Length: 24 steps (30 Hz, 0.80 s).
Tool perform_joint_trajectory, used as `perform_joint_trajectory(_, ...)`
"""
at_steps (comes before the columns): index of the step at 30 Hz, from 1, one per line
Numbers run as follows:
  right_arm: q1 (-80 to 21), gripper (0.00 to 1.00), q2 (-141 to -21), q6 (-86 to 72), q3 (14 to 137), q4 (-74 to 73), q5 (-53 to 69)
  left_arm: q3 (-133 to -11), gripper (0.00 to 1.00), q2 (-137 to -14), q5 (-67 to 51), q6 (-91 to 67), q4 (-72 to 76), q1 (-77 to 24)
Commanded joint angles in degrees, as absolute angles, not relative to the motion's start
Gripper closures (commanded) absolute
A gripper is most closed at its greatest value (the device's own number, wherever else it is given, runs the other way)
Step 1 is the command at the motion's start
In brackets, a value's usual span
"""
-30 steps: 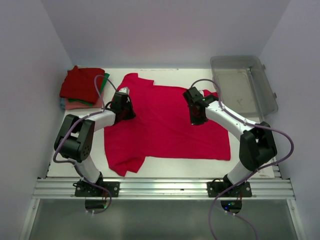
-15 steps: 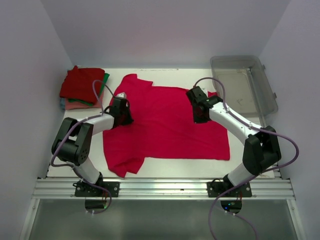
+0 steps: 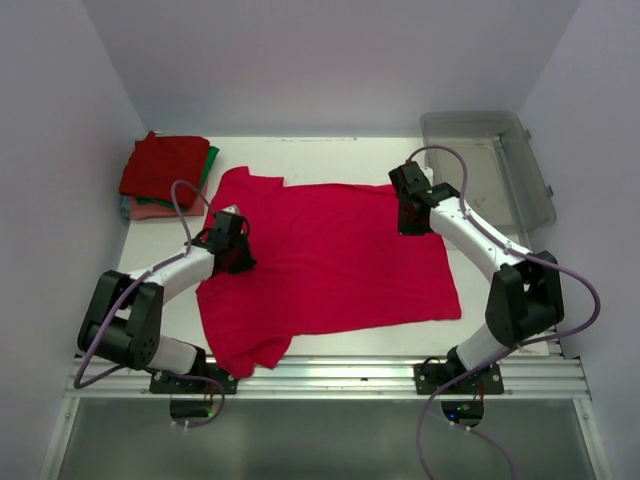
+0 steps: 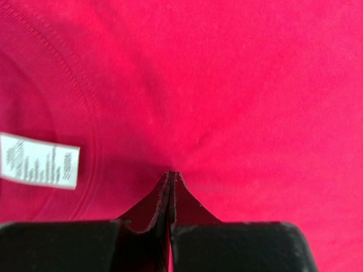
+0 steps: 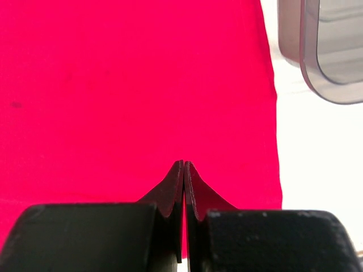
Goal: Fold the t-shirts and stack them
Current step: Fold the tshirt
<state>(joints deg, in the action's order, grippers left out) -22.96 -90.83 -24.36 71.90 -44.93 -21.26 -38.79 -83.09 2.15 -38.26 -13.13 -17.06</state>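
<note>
White table (image 3: 330,155), pale walls (image 3: 330,60) closing in on three sides, an aluminium rail (image 3: 330,378) along the near edge. The crimson t-shirt (image 3: 340,260) lies spread across the middle of the table. The left gripper (image 4: 172,177) is clenched on the cloth by the collar, with the white neck label (image 4: 37,160) just off to one side. The right gripper (image 5: 184,165) hovers shut above the shirt near its far right corner, close to the clear grey bin (image 3: 490,170). The folded t-shirts (image 3: 165,170) sit stacked in the far-left corner.

Overhead view facing the table (image 3: 300,150), wrist views close over shared crimson t-shirt (image 3: 340,260)
</note>
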Motion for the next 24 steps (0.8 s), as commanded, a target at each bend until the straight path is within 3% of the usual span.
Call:
perform_joint_trajectory(1,-23.03,1.0,-90.44,-24.17,72.86,-40.0,-20.91,-44.02,1.0,-76.66,3.86,-36.3,-18.37,-17.23)
perform_joint_trajectory(3,-22.94,1.0,-91.4,-24.35,73.82,-38.94,-21.18,-50.51,0.94,-75.77,6.58,-34.29,-19.07,-17.23)
perform_joint_trajectory(5,-23.03,0.97,-91.93,-24.78,74.97,-37.01,-21.1,-57.96,0.74,-77.16,9.47,-33.23,-19.94,-17.14)
perform_joint_trajectory(7,-22.94,0.78,-92.89,-24.7,76.8,-36.04,-21.01,-63.08,0.6,-80.66,10.37,-31.38,-20.21,-17.05)
perform_joint_trajectory(8,-22.94,0.67,-93.34,-24.96,77.51,-35.17,-21.27,-67.63,0.42,-82.25,12.72,-31.12,-19.95,-16.96)
perform_joint_trajectory(9,-22.85,0.5,-93.69,-25.05,78.22,-34.81,-20.92,-70.11,0.37,-86.09,12.92,-30.77,-19.95,-16.7)
perform_joint_trajectory(12,-22.94,0.43,-95.09,-25.05,81.2,-35.33,-17.77,-81.36,0.34,-96.54,12.22,-30.5,-22.31,-13.63)
perform_joint_trajectory(16,-22.94,0.43,-94.4,-25.58,79.91,-36.04,-16.18,-96.3,0.37,-110.89,12.21,-28.83,-29.86,-9.5)
perform_joint_trajectory(19,-22.85,0.44,-92.73,-25.58,76.39,-35.16,-15.3,-106.84,0.44,-119.69,14.22,-26.64,-32.51,-7.57)
perform_joint_trajectory(24,-22.94,0.47,-89.21,-26.02,70.67,-33.31,-14.24,-111.0,0.59,-127.69,12.48,-23.65,-28.75,-5.45)
